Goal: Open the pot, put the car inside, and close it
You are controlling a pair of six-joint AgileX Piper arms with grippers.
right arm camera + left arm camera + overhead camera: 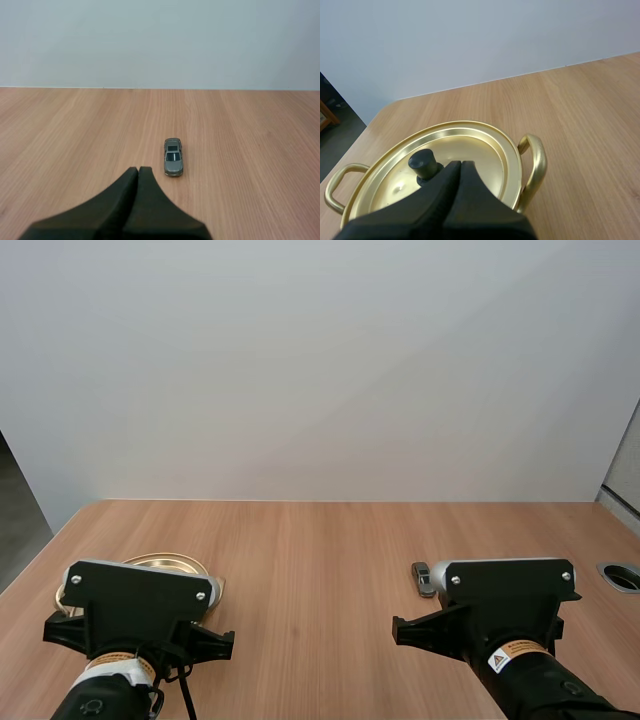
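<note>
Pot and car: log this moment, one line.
round gold metal pot: lidded; small grey toy car: on wooden table; left tool: shut, by black lid knob; right tool: shut, by car

The pot (534, 165) and lid (470, 145) are gold, the knob (422, 162) black. The car (173, 157) is grey, the table (75, 135) wood-grained.

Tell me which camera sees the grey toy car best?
The right wrist view: the little grey toy car sits whole, uncovered. The high view catches the car beside the right arm. The left wrist view faces the gold metal pot.
</note>
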